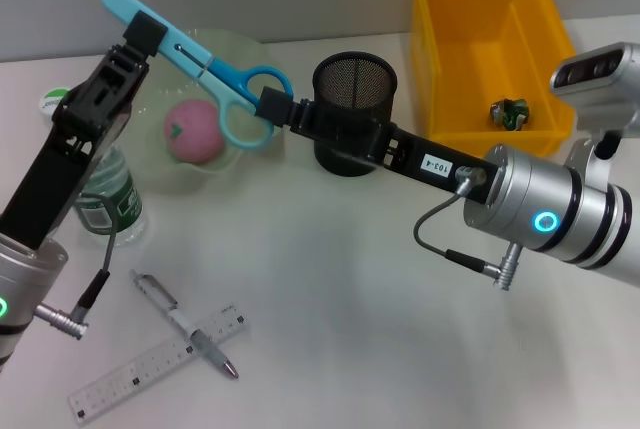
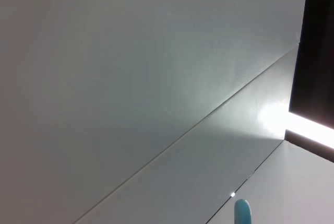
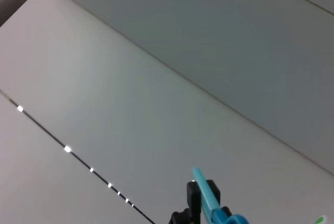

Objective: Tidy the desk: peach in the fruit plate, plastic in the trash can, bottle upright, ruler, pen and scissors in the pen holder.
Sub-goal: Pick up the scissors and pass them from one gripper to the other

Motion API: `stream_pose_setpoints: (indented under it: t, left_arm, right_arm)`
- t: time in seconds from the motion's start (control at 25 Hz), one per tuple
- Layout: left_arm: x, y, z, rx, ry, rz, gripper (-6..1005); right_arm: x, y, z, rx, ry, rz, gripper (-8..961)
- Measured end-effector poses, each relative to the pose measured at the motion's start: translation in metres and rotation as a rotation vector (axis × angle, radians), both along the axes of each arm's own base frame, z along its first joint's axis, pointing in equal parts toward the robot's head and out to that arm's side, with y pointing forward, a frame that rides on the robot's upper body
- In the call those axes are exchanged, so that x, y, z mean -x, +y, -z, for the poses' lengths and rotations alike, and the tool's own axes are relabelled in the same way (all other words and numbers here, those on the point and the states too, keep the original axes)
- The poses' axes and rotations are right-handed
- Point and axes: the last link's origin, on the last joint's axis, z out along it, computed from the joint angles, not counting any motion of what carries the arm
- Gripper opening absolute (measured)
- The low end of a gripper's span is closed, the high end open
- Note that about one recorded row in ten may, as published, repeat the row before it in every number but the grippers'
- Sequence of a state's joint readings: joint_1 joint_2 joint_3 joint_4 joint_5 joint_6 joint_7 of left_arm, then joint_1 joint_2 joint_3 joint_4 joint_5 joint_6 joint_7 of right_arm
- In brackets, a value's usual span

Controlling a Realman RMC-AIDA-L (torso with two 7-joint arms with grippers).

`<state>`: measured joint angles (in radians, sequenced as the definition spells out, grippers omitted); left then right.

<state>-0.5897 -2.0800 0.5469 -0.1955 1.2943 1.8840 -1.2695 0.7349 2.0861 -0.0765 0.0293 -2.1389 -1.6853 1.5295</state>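
Surface (image 1: 380, 279): white, carrying all items listed except the scissors.

Trash can (image 1: 440, 59): yellow bin at far right; a crumpled piece of plastic (image 1: 508, 112) is contained.

Fruit plate (image 1: 245, 54): translucent green, far left; the pink peach (image 1: 192, 132) is held within.

Bottle (image 1: 105, 194): green-labelled, seen upright at the left edge, partly hidden by the left arm.

Pen holder (image 1: 355, 89): black mesh cup, nothing seen inside, just behind the right arm.

Scissors (image 1: 200, 64): blue, raised above the plate, long axis running from upper left down to lower right. The blade end is clamped by the left claw (image 1: 148, 31); the handle loops are met by the right claw (image 1: 270, 107) (whether its grip is closed cannot be told). The holder is judged nearer the right arm.

Ruler (image 1: 155, 361) and pen (image 1: 185, 324): crossed, near left, untouched.
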Motion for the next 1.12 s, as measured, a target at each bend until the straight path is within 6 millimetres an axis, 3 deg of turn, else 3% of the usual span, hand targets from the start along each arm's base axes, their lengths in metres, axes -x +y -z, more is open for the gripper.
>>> stream_pose_setpoints:
  t: [1.12]
  left_arm:
    - [-0.001, 0.004, -0.001, 0.011, -0.019, -0.013, 98]
  right_arm:
    - [0.014, 0.002, 0.009, 0.064, 0.056, 0.035, 478]
